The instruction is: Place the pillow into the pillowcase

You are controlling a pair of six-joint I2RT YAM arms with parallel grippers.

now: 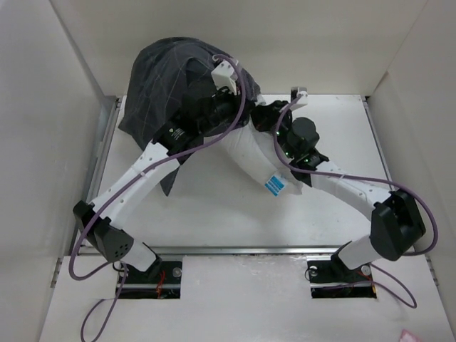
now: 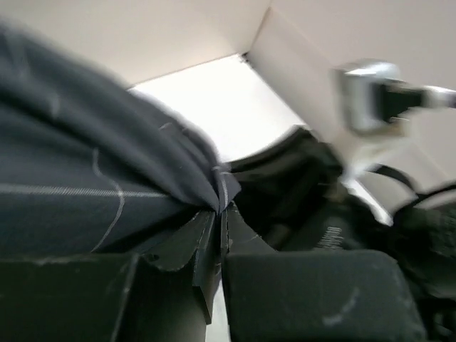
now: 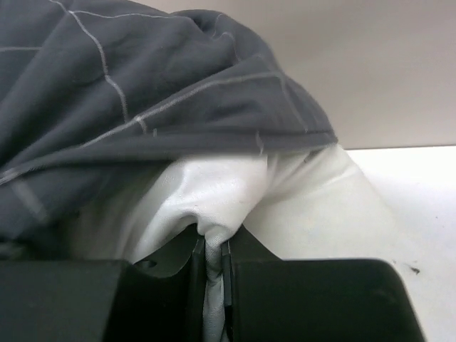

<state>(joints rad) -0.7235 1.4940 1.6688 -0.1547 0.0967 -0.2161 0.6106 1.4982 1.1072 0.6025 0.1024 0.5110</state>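
The dark grey checked pillowcase (image 1: 165, 75) is bunched and raised at the back left of the table, draped over one end of the white pillow (image 1: 258, 158), whose blue-and-white tag (image 1: 274, 184) points toward me. My left gripper (image 2: 219, 212) is shut on a fold of the pillowcase (image 2: 85, 178); from above it is in view near the pillowcase mouth. My right gripper (image 3: 214, 246) is shut on a pinch of the pillow (image 3: 235, 192), just under the pillowcase's hem (image 3: 178, 92).
White walls close in the white table (image 1: 214, 214) on the left, back and right. A metal rail (image 1: 235, 251) runs along the near edge. The right arm's wrist (image 1: 299, 139) lies beside the pillow; purple cables loop over both arms.
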